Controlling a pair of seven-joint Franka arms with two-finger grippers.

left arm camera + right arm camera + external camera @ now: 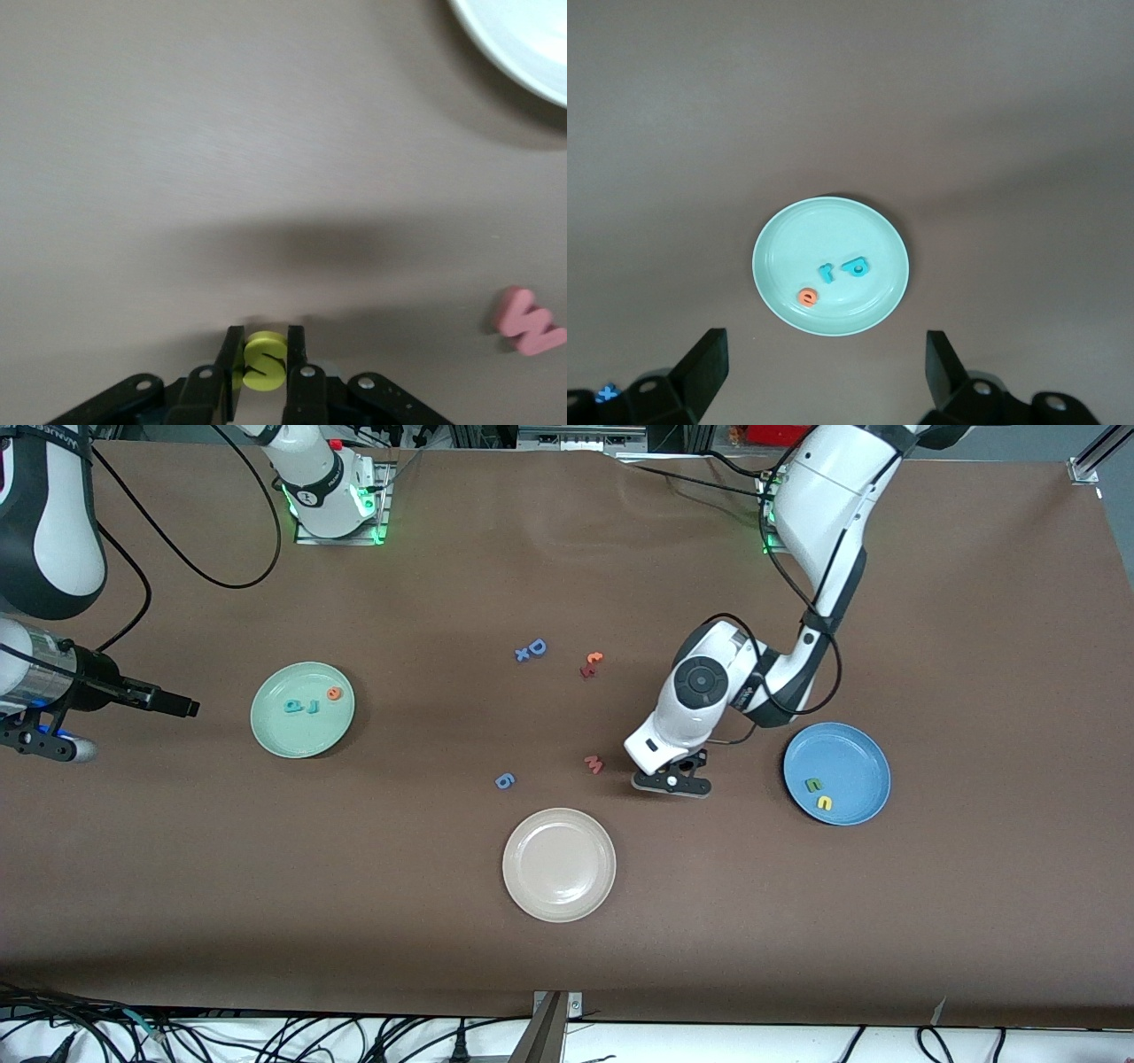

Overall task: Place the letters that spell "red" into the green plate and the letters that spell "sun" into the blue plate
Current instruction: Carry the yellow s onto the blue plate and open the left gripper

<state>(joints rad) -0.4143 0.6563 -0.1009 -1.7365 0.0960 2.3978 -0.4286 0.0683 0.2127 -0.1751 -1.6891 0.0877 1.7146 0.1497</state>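
Front view: green plate (302, 709) toward the right arm's end of the table, holding an orange "e" (334, 693), a teal "r" (311, 707) and a teal "d" (291, 707); blue plate (836, 773) toward the left arm's end, holding a green "n" (813, 785) and a yellow "u" (825, 803); empty beige plate (559, 864) nearest the camera. Left gripper (671, 782) low over the table between a pink "w" (594, 763) and the blue plate; right gripper (182, 707) waits beside the green plate. Loose strays: blue capital "D" (536, 646), red and orange letter pair (591, 663). Left wrist view: jaws pinched shut on the edges of a yellow "s" (264, 359), carried just clear of the table. Judged foam, very light, soft, squashes a little; a grip across its edges at mid-body suits it, as a pinch at one end could let it twist. Right wrist view: jaws spread wide, holding nothing, over the green plate and its three letters.
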